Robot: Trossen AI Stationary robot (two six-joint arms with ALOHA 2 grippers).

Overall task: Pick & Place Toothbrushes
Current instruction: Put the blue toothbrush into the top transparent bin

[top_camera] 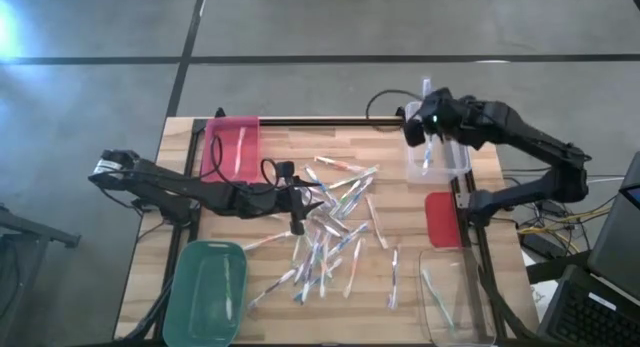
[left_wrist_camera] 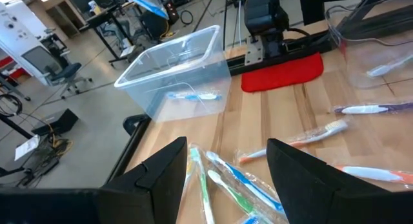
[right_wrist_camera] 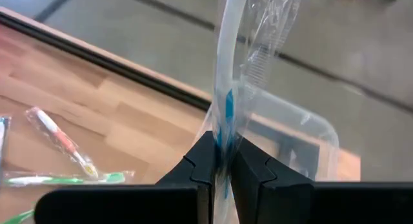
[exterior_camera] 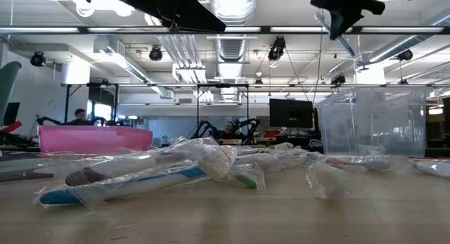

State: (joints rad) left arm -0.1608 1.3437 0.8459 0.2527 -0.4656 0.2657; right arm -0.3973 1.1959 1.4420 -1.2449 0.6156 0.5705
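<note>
My right gripper [top_camera: 424, 125] is high over the clear bin [top_camera: 437, 155] at the table's far right, shut on a white, blue-accented toothbrush [right_wrist_camera: 227, 69] in a clear wrapper. In the low view the brush [exterior_camera: 339, 37] hangs below that gripper [exterior_camera: 344, 10], above the bin [exterior_camera: 373, 121]. My left gripper [left_wrist_camera: 226, 179] stands open over the pile of wrapped toothbrushes [top_camera: 335, 227] at mid-table, touching none. One toothbrush [left_wrist_camera: 193, 96] lies on the clear bin's floor. My right gripper pinches the wrapped toothbrush between its two fingers [right_wrist_camera: 205, 161] at the blue part of the handle [right_wrist_camera: 226, 124]. The brush runs on beyond the fingertips, along their line, with its clear wrapper loose around it. It is lifted clear, above the clear bin.
A pink bin [top_camera: 232, 147] stands at the far left, a green bin [top_camera: 207, 292] at the near left and a second clear bin [top_camera: 455, 297] at the near right. A red pad [top_camera: 441, 219] lies by the right arm's base. Loose toothbrushes cover the middle.
</note>
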